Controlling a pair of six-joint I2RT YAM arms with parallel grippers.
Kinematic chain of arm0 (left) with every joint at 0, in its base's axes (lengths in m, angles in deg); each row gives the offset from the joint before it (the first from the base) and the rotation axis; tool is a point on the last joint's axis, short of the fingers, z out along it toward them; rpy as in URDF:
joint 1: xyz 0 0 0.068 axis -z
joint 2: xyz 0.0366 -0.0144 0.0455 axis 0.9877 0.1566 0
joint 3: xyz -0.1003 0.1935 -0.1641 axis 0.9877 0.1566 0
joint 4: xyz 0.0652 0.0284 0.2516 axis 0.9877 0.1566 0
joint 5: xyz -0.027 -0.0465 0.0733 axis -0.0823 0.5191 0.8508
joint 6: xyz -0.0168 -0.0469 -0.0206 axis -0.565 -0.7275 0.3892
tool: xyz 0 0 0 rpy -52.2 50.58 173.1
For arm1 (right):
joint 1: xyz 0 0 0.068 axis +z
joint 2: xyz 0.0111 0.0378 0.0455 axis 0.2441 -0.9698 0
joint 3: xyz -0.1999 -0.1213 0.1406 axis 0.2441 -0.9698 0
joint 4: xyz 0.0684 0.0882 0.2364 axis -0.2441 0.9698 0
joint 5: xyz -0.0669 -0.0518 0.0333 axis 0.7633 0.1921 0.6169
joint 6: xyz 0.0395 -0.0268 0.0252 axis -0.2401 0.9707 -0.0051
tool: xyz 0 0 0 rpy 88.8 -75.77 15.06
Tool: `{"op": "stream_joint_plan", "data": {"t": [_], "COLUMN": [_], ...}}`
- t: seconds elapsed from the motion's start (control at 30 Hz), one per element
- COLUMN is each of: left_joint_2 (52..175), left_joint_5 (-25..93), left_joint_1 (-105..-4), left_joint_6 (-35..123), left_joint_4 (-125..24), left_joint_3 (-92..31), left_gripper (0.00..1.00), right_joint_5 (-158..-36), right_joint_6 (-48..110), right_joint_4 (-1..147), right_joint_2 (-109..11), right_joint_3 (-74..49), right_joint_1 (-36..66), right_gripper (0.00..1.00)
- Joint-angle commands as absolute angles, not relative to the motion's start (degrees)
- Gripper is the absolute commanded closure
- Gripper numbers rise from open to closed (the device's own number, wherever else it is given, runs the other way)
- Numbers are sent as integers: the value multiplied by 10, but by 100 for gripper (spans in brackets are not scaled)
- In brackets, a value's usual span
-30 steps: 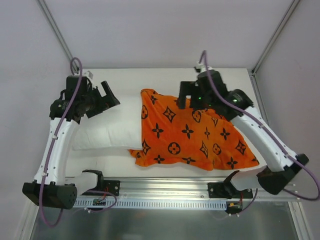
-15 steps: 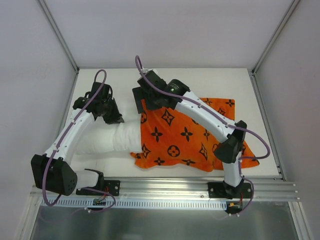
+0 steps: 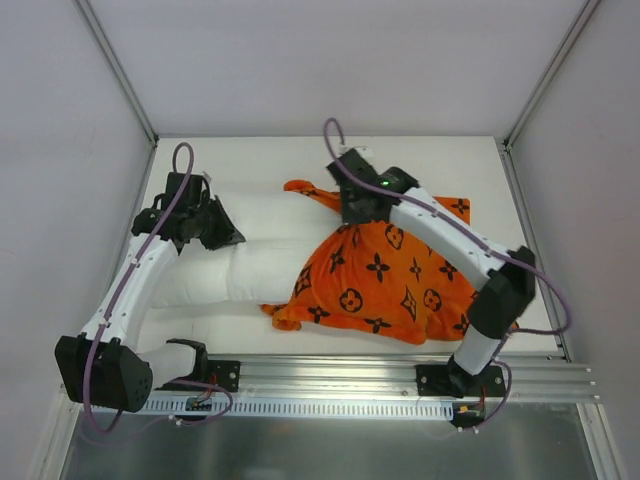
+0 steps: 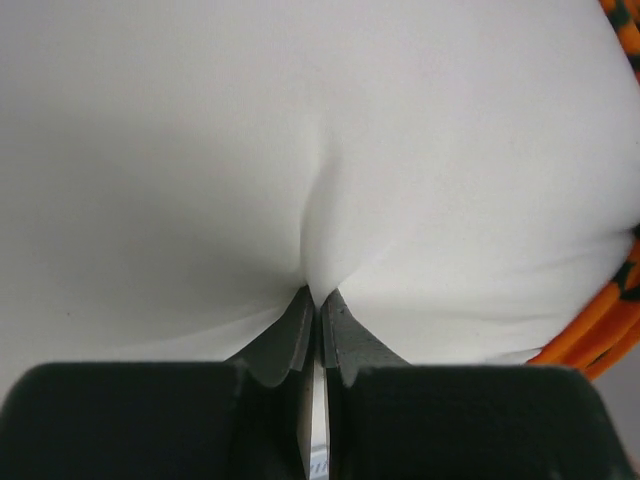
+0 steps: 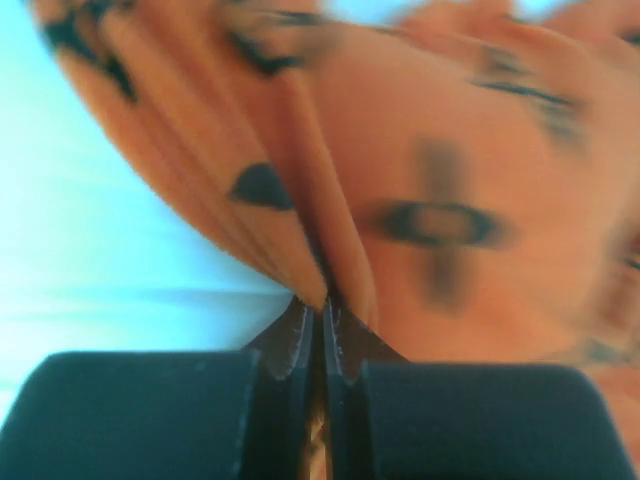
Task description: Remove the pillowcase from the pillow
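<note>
we pinch the pillow (image 3: 255, 268) with our left gripper (image 4: 320, 300) closed tight to anchor it, while our right gripper (image 5: 322, 305), clamped on the pillowcase (image 3: 400, 285), can drag it right.

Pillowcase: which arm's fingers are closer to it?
Right. The right fingers pinch a fold of the pillowcase; the left fingers pinch the bare pillow, apart from it.
</note>
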State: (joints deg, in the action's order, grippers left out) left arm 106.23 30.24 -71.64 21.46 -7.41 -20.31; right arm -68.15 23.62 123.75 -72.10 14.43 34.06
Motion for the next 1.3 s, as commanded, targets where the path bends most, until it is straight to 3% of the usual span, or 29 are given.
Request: {"op": "stream_joint_plan", "data": {"t": [0.0,0.13,0.43,0.5,0.53,0.63,0.77,0.87,1.1,1.27], "left_joint_2": [1029,999,992,998,1003,1053,1131,1199,1374,1433], "left_joint_5": [309,289,239,231,238,274,353,418,536,491], "left_joint_1": [-761,-780,-768,-748,-720,-645,-560,-535,-508,-484], "left_joint_6": [235,243,236,242,243,261,270,271,293,291], "left_joint_4": [-47,-47,-32,-28,-26,-17,5,17,72,72], "left_joint_3": [-178,-155,-263,-297,-329,-387,-459,-506,-612,-571], "left_gripper": [100,100,100,86,68,33,12,1,1,2], "right_joint_5": [-639,-698,-736,-744,-744,-746,-743,-745,-745,-714], "right_joint_6": [244,250,245,237,236,228,227,222,222,219], "right_joint_4": [1252,1200,1176,1168,1165,1159,1163,1162,1165,1167], "right_joint_2": [-555,-462,-470,-475,-476,-480,-480,-477,-474,-472], "right_joint_3": [20,-90,-116,-123,-125,-129,-129,-133,-143,-167], "right_joint_1": [240,135,184,188,195,205,213,216,222,223], "right_gripper": [99,99,99,99,99,99,99,99,99,99]}}
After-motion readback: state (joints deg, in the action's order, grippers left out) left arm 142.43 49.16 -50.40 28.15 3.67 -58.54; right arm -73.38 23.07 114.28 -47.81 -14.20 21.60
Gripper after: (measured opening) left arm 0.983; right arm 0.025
